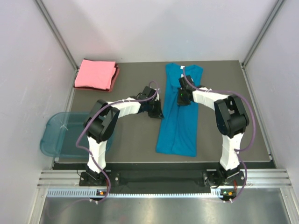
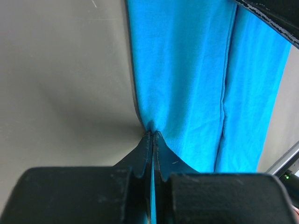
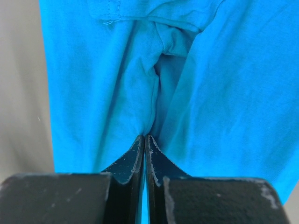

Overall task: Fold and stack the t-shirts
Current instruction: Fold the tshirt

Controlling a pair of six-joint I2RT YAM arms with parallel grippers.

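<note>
The teal-blue cloth t-shirt (image 2: pixel 187 70) is soft, matt and fine-knit, creased just ahead of the right fingers (image 3: pixel 133 158), themselves matt black plastic with scuffed edges. Beside the left fingers (image 2: pixel 140 158) the grey tabletop (image 2: pixel 60 70) is smooth and dull. Well away from both, the folded salmon-pink cloth t-shirt (image 1: pixel 96 73) looks matt, the translucent blue plastic tub (image 1: pixel 53 135) faintly shiny.

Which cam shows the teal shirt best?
Top external: teal shirt end to end, a folded strip. Left wrist shows only an edge pinched by the left gripper; right wrist only bunched cloth in the right gripper.
</note>
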